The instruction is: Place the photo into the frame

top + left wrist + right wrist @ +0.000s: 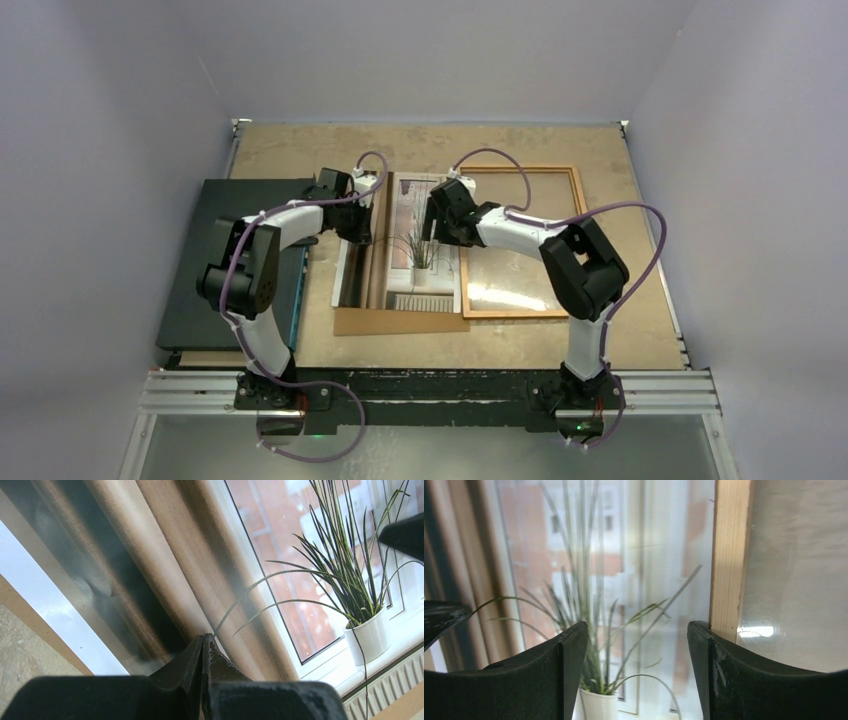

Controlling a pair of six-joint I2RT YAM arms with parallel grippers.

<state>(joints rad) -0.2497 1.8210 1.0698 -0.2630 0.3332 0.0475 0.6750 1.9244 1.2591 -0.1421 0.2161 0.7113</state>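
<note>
Lying flat on the table, the photo is seen on a brown backing board, just beside the frame, its right edge met by the frame's left rail. The left claw is closed with nothing between its fingers, its tips set down at the photo's brown stripes; contact cannot be told. The right claw is spread wide and empty above the photo's right edge, one finger over the print, the other at the wooden rail
</note>
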